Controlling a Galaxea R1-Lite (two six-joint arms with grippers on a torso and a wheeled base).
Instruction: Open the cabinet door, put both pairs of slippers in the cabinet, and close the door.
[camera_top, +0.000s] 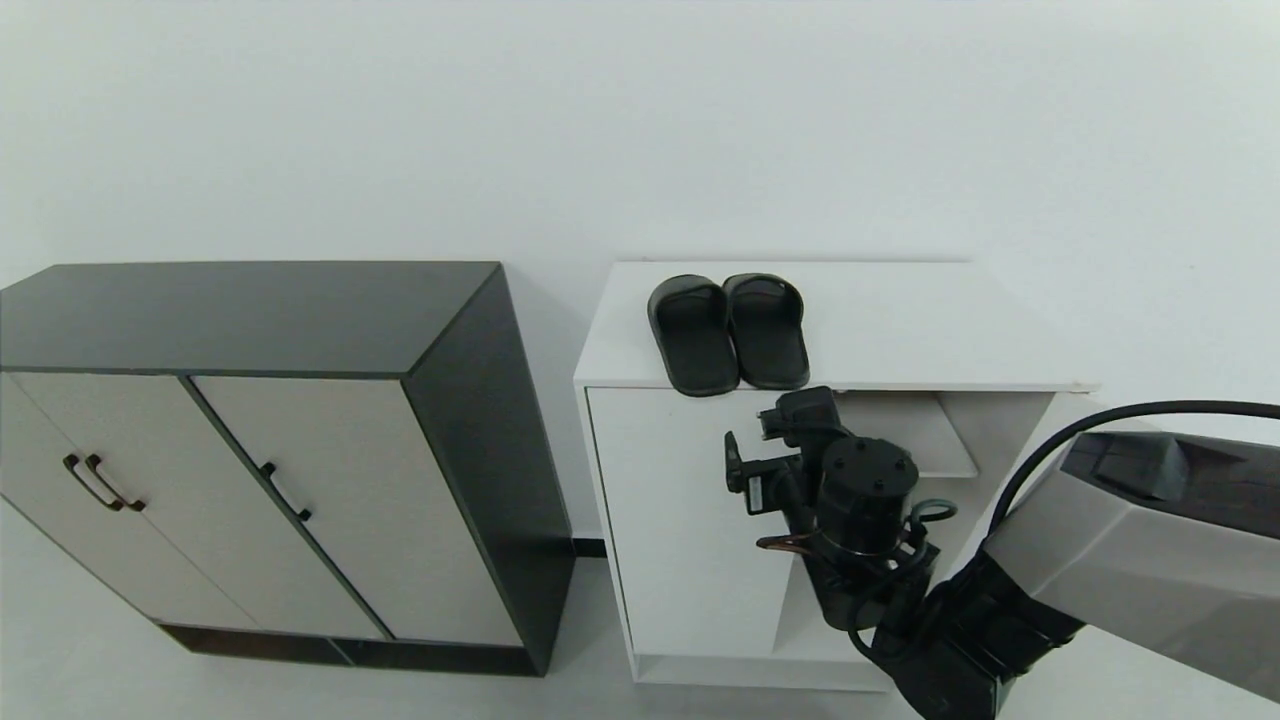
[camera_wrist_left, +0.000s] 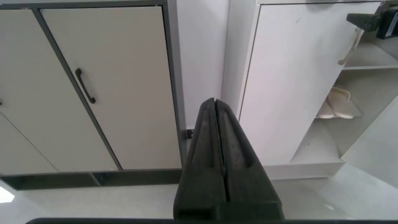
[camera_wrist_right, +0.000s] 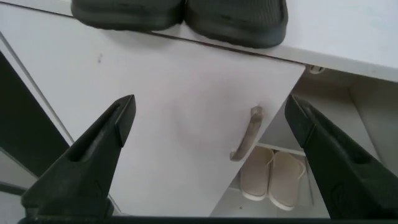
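Right gripper (camera_wrist_right: 210, 103) spread wide before the door (camera_top: 690, 520), below the black slippers (camera_top: 700, 335). Recommend raising it, then pinching both heels together. Left gripper (camera_wrist_left: 215, 106) pressed together.

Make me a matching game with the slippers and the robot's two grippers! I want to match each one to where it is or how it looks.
Things:
1. black slippers
2. cream slippers
3. left gripper
4. right gripper

Places or states:
A. inside the white cabinet
B. shut
C. on top of the white cabinet
D. open, in front of the door handle

Pairs: 1-C, 2-A, 3-B, 4-D
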